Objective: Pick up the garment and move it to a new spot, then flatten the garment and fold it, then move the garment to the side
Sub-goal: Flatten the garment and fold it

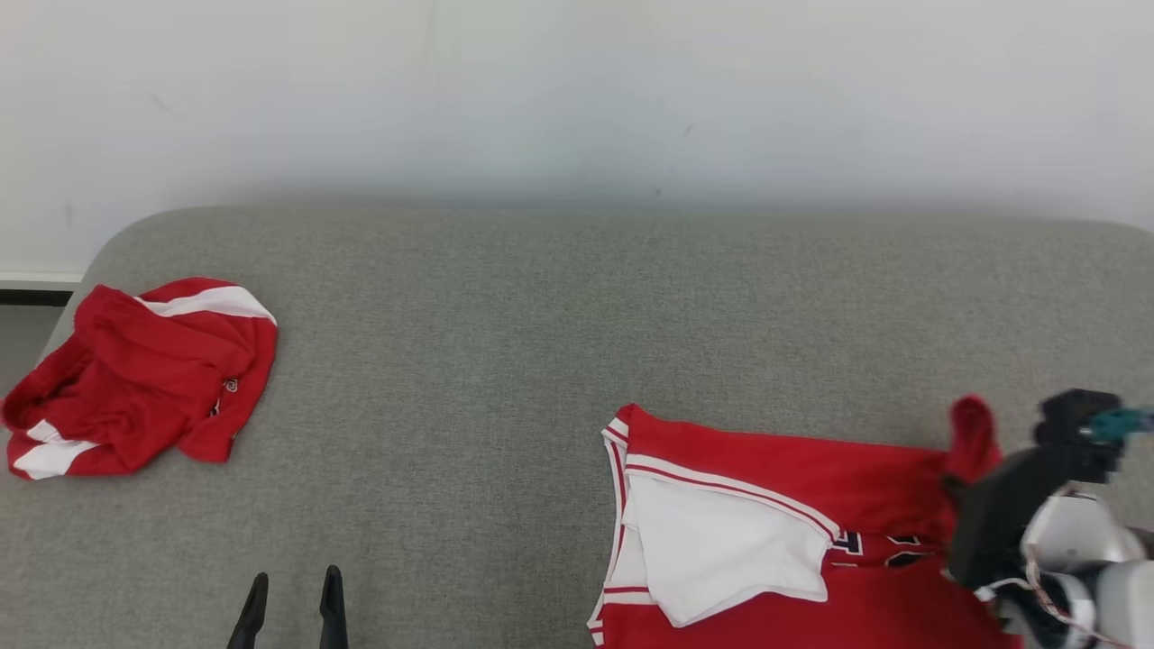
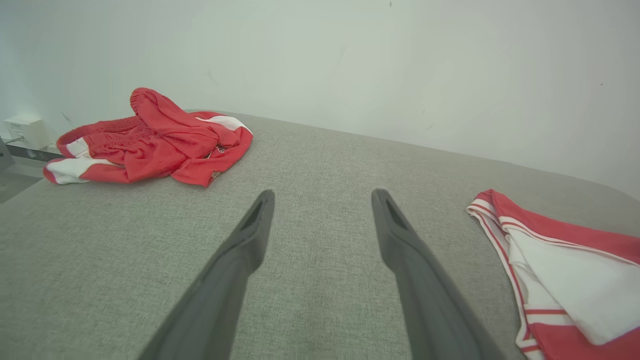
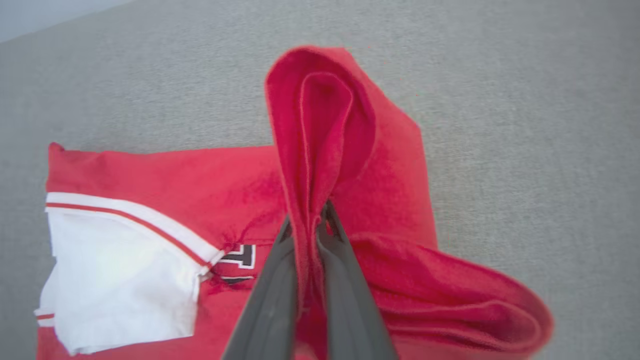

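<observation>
The garment (image 1: pixel 766 469), a red jersey with white trim and a white panel folded over it, lies at the front right of the grey padded surface (image 1: pixel 541 315). My right gripper (image 1: pixel 957 485) is shut on a raised fold of its red cloth at the jersey's right end. In the right wrist view the right gripper (image 3: pixel 306 220) pinches that fold, which stands up in a loop above the fingers, with the rest of the garment (image 3: pixel 150 175) flat below. My left gripper (image 1: pixel 295 581) is open at the front left, over bare surface. The left gripper (image 2: pixel 322 195) holds nothing, and the garment (image 2: pixel 565 235) lies to its right.
A second red and white garment (image 1: pixel 144 379) lies crumpled at the far left of the surface, near its rounded corner, also seen as a red heap (image 2: pixel 155 140). A white wall (image 1: pixel 577 90) runs behind. A small white box (image 2: pixel 25 130) sits by the wall.
</observation>
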Motion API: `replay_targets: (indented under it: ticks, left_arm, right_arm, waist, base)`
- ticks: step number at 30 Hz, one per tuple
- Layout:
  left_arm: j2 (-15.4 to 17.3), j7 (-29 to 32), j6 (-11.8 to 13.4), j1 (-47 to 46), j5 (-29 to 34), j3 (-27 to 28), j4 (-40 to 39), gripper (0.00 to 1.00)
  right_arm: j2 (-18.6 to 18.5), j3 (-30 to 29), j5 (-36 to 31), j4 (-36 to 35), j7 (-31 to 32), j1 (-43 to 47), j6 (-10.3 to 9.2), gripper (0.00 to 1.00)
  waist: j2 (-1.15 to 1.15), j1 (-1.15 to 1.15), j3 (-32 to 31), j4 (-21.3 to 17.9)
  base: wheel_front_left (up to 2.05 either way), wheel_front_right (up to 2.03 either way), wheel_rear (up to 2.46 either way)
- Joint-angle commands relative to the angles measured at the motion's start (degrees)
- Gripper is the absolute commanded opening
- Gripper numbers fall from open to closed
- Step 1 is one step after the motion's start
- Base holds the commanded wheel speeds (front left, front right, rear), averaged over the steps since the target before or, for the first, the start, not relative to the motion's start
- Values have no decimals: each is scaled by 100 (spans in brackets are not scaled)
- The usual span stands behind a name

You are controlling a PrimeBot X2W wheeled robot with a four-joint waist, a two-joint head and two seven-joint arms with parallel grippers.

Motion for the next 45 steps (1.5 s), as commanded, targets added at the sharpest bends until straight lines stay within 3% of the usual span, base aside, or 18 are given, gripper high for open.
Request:
replay_targets:
  ticks: [1,8,29,30,31,32,33,40,45]
  left_arm:
    - [-6,-16,6,55,-38,-14,17,100]
    - [-5,-16,6,137,-29,-39,41,100]
    - [-6,-16,5,118,-115,-135,82,100]
    - [-6,-16,5,111,-124,-139,84,100]
    - [-6,-16,5,107,-130,-142,86,100]
    - [-6,-16,5,106,-133,-139,90,100]
    - [-6,-16,5,105,-135,-131,92,100]
    - [-6,-16,5,117,-176,-93,87,100]
    - [-6,-16,32,150,-187,-95,47,100]
  right_arm:
    - [53,246,129,-84,54,79,-14,0]
    - [216,1536,670,189,172,-257,-14,0]
    - [270,2991,1410,2154,-807,-1116,-14,0]
    - [269,3034,1437,2223,-862,-1140,-14,23]
    - [270,3091,1476,2303,-906,-1155,-14,34]
    - [270,3136,1517,2366,-944,-1178,-14,92]
    - [268,3148,1596,2394,-1032,-1211,-14,100]
    - [265,3024,2289,2253,-1670,-1462,-14,100]
    - [143,2406,1877,2030,-2153,-1360,-14,100]
  waist:
    - [0,0,-52,61]
    - [0,0,-115,253]
    - [0,0,-58,571]
    - [0,0,-56,576]
    - [0,0,-55,579]
    - [0,0,-54,578]
    - [0,0,-53,572]
    - [0,0,-60,506]
    - [0,0,-87,453]
  base:
    - [0,0,0]
    - [0,0,0]
    - [0,0,0]
    - [0,0,0]
    - [0,0,0]
    - [0,0,0]
    - [0,0,0]
    - [0,0,0]
    - [0,0,0]
